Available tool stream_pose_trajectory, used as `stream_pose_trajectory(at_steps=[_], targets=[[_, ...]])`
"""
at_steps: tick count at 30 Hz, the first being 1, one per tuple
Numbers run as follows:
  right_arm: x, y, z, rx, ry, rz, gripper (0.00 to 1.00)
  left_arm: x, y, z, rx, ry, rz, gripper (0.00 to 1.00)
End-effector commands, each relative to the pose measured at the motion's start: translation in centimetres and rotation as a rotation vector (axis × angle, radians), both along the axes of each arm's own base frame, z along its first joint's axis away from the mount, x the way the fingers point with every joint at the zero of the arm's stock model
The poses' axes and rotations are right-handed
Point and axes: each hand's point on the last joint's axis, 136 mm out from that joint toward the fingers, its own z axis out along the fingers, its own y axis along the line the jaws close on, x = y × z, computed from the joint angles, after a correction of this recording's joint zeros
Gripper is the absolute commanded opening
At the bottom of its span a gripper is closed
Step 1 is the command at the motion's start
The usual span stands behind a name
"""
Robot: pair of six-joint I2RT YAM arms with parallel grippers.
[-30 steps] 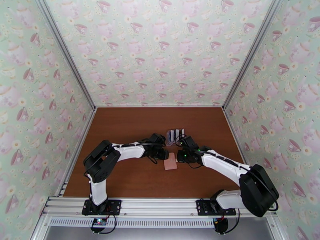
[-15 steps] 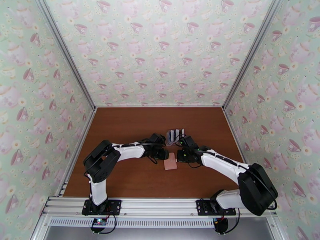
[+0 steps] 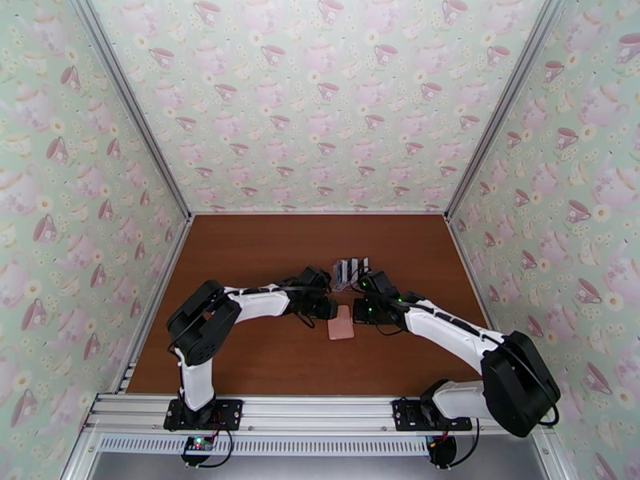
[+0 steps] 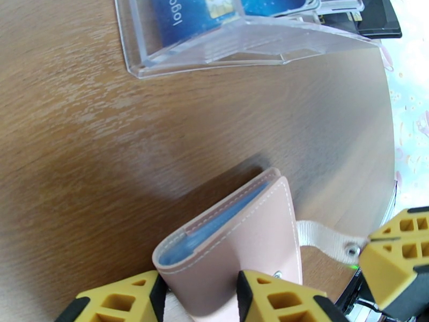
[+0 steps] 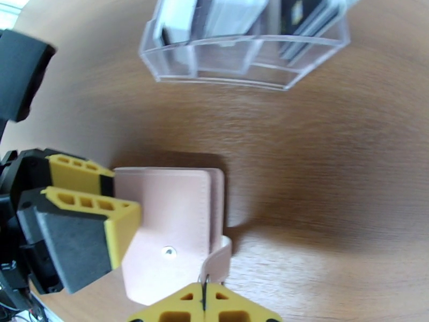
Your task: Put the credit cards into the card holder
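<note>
Your left fingers [image 4: 118, 301] are clamped on the pink card holder [image 5: 166, 221], and your right fingers [image 5: 171, 309] are pinching its snap tab [image 5: 219, 260].

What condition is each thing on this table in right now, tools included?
card holder: folded shut, unsnapped
snap tab: loose, pinched by right tool
credit cards: standing in clear rack
clear rack: upright, holding cards
left tool: clamped on card holder
right tool: shut on snap tab

Probably a lab test booth: aluminium frame [image 3: 132, 114], teacup-papered walls [image 3: 320, 98], wooden table [image 3: 264, 250].
</note>
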Motion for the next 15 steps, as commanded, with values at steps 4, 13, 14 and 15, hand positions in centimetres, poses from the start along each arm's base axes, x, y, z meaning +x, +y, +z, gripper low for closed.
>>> stream_pose_trajectory(at_steps=[4,13,14,15], targets=[[-0.1,1.4,0.0,0.043,0.006,0.046,0.00,-1.3,0.5,-2.1,0.027,0.051,0.001,0.37],[-0.3,2.5,-1.1,0.044,0.031,0.065,0.00,-1.8,0.6,-2.4,0.009,0.062,0.008,0.36],[-0.3,2.6,-1.2,0.045,0.035,0.066,0.00,-1.8,0.5,-2.3,0.006,0.061,0.009,0.36],[-0.3,2.8,-1.3,0.044,0.037,0.069,0.00,-1.9,0.6,-2.4,0.006,0.065,0.009,0.36]])
